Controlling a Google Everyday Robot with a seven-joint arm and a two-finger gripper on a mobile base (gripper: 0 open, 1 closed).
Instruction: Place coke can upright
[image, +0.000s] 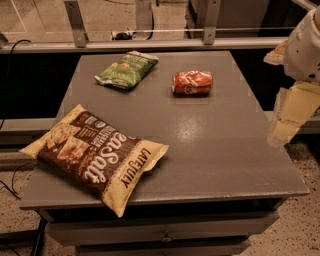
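The large brown and cream chip bag (95, 155) at the front left of the grey table (225, 150) shows big white letters, apparently "Sea Salt", and "LATE JULY" on its cream end band. The white lettering on the small red dented coke can (192, 83) cannot be read. The gripper (287, 122) hangs beyond the table's right edge.

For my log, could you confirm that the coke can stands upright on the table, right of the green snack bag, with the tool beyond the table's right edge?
No: in the camera view the coke can lies on its side. It is on the table, right of the green snack bag, and the tool hangs beyond the table's right edge.
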